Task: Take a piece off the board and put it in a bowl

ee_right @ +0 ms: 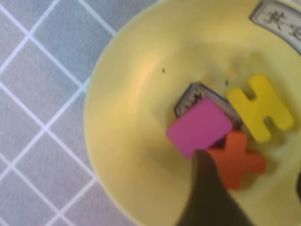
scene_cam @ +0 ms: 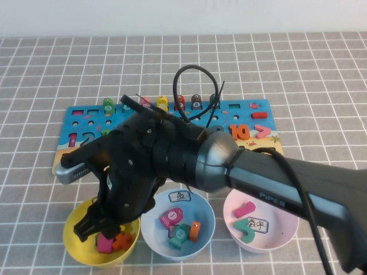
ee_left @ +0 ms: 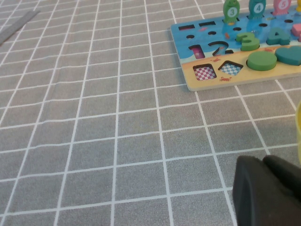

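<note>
The right gripper (scene_cam: 94, 226) hangs low over the yellow bowl (scene_cam: 77, 243), which sits at about seven o'clock on the table (scene_cam: 321, 74), just in front of the board (scene_cam: 86, 117) and touching the light blue bowl (scene_cam: 203, 243) beside it. In the right wrist view the orange plus-sign piece (ee_right: 237, 160) lies flat on the bowl's floor, touching a pink rectangular tile (ee_right: 200, 127) and just beside a yellow H-like piece (ee_right: 258, 106); one dark finger (ee_right: 211, 197) stands next to the plus, with nothing caught between the fingers, which look parted and empty. So the drop appears done, and the step in hand is a clean exit. To do it well, keep the fingers spread and rise straight up, clear of the rim, before swinging away; a sideways pull this low could hook the rim, tip the bowl or nudge it against the blue one. Check that the plus does not cling to the finger beside it. The left gripper (ee_left: 265, 190) sits parked low over bare table toward nine o'clock of the board; its fingers are together, with nothing between them.
</note>
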You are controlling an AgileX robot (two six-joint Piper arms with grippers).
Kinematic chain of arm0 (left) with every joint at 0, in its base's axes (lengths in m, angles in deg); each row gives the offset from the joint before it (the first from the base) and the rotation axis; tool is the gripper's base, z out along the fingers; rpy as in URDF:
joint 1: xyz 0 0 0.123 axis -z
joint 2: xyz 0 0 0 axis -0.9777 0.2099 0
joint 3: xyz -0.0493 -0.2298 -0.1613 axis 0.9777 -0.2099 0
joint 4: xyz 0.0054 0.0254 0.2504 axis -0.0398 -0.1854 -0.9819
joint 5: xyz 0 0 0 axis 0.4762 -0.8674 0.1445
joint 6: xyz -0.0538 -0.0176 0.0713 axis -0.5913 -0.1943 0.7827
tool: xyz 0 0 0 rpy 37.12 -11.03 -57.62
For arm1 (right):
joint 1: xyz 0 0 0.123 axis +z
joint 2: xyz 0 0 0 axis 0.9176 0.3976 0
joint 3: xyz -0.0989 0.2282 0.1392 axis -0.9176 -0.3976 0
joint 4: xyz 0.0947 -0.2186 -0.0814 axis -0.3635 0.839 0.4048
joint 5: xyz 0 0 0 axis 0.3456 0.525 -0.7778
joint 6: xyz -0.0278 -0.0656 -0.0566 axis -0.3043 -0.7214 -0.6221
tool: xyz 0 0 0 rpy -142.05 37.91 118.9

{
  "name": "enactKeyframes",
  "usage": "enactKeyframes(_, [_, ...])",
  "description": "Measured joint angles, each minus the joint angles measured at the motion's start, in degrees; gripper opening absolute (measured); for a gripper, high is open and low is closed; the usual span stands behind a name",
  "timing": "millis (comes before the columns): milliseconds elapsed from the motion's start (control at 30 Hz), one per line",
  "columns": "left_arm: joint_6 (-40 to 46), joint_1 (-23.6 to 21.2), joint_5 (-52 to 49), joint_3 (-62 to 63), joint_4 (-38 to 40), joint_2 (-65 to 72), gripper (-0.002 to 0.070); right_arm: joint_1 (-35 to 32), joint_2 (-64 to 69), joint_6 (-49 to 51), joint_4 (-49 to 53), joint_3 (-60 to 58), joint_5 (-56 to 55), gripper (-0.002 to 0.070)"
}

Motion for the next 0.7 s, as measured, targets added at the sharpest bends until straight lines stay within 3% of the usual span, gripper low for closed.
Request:
enactKeyframes(300, [0.0, 0.0, 0.0, 0.0, 0.0, 0.0, -0.0004, 1.7, -11.5, 0.0, 0.7, -8.5, -0.3, 0.0034])
enactKeyframes(433, [0.0, 0.0, 0.0, 0.0, 0.0, 0.0, -0.0004, 2.7, -18.9, 0.0, 2.1, -16.0, -1.0, -0.0006])
enactKeyframes(700, [0.0, 0.0, 0.0, 0.0, 0.0, 0.0, -0.0004, 4.7, -33.4, -0.8, 3.2, -28.6, -0.5, -0.0015])
